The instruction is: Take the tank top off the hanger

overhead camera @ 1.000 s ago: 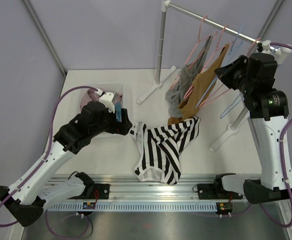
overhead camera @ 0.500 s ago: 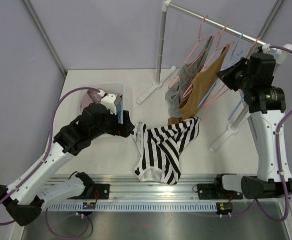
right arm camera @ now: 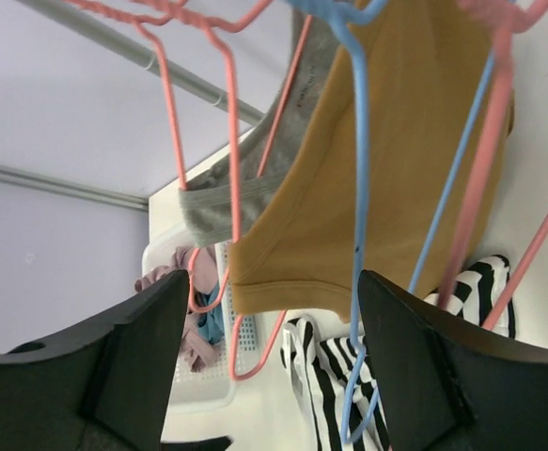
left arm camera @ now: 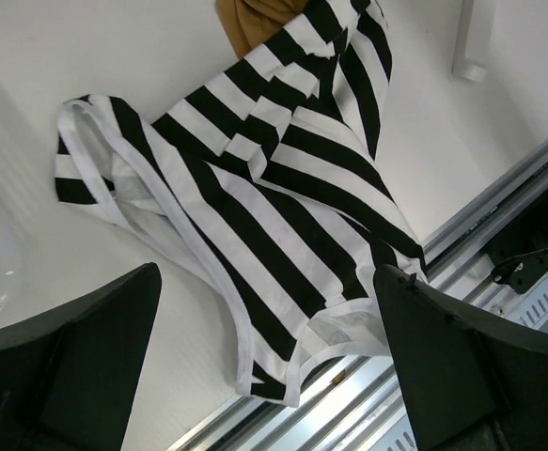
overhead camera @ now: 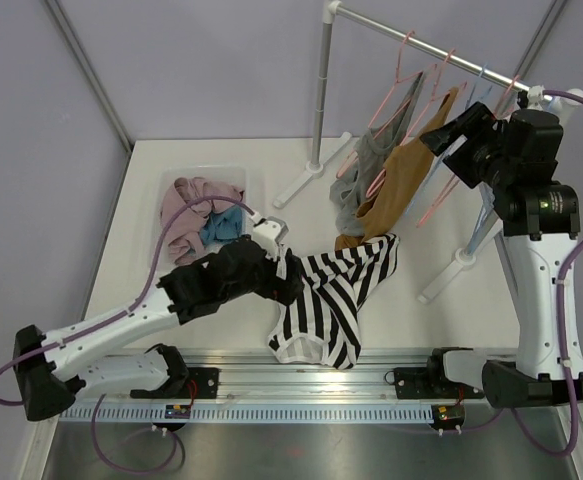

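A black-and-white striped tank top [overhead camera: 336, 295] [left arm camera: 283, 207] lies crumpled on the table, off any hanger. A mustard tank top [overhead camera: 399, 180] [right arm camera: 396, 160] and a grey one [overhead camera: 367, 160] [right arm camera: 241, 183] hang on pink hangers [right arm camera: 231, 141] from the rail [overhead camera: 421, 45]. My left gripper [overhead camera: 283, 282] [left arm camera: 269, 357] hovers open well above the striped top's left side, touching nothing. Up at the rail my right gripper [overhead camera: 443, 138] [right arm camera: 274, 366] is open, with a bare blue hanger [right arm camera: 358, 235] dangling loose in front of its right finger.
A white basket [overhead camera: 239, 180] holding pink and blue clothes sits at the back left. The rack's pole [overhead camera: 319, 100] and its feet [overhead camera: 449, 272] stand on the table. The metal rail of the arm bases [overhead camera: 311, 385] runs along the near edge.
My left arm swung from the basket rightward to over the striped top. My right gripper opened, letting go of the blue hanger.
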You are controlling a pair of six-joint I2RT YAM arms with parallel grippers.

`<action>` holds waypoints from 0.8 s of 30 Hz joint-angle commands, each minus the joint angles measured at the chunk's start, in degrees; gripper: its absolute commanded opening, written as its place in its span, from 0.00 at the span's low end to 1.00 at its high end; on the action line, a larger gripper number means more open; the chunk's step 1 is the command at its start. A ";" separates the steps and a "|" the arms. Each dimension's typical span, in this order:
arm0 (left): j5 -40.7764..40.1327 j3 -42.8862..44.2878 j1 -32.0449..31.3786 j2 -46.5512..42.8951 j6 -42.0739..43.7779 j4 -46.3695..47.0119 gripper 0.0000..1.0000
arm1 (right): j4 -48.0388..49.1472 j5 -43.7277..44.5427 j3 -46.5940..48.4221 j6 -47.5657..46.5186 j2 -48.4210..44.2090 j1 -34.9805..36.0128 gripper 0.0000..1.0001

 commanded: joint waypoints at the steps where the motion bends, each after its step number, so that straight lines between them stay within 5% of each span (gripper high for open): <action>1: -4.32 -2.44 -3.09 5.38 -1.31 13.17 0.99 | -0.39 -5.73 4.24 -3.33 -3.43 -0.33 0.81; 4: -6.79 -1.03 -4.94 11.37 -1.66 15.89 0.99 | -2.14 -10.03 5.39 -5.97 -5.89 -0.33 1.00; 12: -8.55 8.10 -7.40 34.91 0.45 19.60 0.99 | -5.23 -21.20 2.94 -12.39 -17.49 -0.33 1.00; 21: -14.18 16.19 -9.69 50.93 -2.27 15.82 0.99 | -6.36 -29.91 -4.28 -19.24 -29.10 -0.33 1.00; 24: -12.95 17.07 -10.13 54.97 -2.89 15.82 0.62 | -7.07 -29.65 -4.63 -19.52 -30.86 -0.33 0.99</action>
